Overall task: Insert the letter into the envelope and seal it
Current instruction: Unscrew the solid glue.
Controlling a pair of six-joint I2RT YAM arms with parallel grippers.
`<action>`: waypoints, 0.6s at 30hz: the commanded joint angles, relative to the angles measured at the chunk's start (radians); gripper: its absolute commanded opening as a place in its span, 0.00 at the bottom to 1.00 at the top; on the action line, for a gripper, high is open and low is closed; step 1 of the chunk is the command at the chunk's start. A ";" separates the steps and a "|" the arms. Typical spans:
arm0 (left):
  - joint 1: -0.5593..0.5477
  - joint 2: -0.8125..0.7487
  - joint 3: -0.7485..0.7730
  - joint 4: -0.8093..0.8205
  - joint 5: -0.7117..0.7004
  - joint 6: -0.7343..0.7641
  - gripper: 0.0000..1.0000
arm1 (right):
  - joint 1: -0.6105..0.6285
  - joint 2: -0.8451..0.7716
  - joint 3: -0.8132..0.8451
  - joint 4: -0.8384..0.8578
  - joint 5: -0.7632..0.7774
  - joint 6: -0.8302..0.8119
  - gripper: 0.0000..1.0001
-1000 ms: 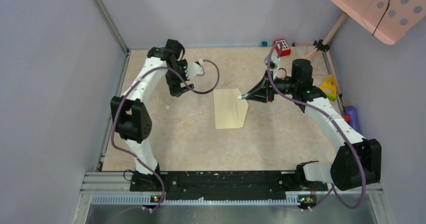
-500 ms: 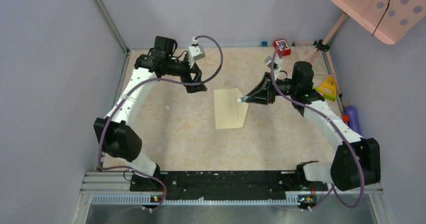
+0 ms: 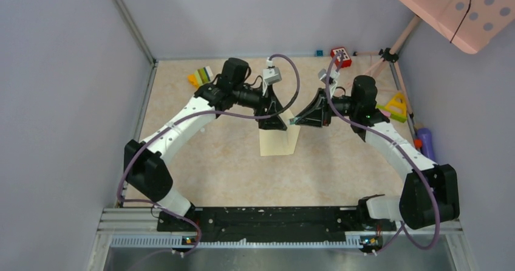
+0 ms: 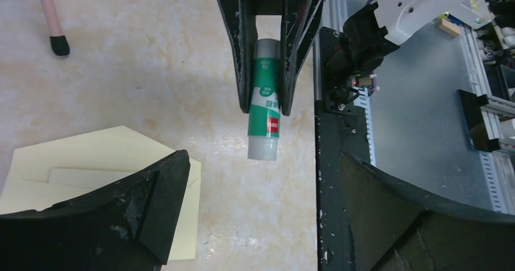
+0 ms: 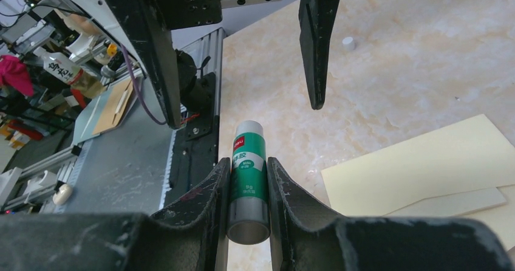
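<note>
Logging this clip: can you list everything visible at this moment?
envelope: one, pale yellow, flat mid-table
glue stick: one, green and white, clamped in the right tool
blocks: small cluster, orange, yellow and green, far left of the table
red toy: one, far edge
triangle toy: one, yellow, right side
purple object: one, right side
stand: one, pink, far right corner
left tool: black, open, above the envelope's far end
right tool: black, shut on the glue stick
</note>
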 commanded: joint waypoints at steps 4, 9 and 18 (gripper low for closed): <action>-0.031 -0.015 -0.008 0.123 0.053 -0.118 0.92 | 0.025 0.005 -0.007 0.036 -0.010 -0.021 0.00; -0.051 -0.009 -0.013 0.104 0.034 -0.089 0.86 | 0.034 0.010 -0.004 0.031 -0.012 -0.026 0.00; -0.089 -0.005 -0.007 0.028 -0.043 0.016 0.74 | 0.036 0.010 0.000 0.034 -0.018 -0.014 0.00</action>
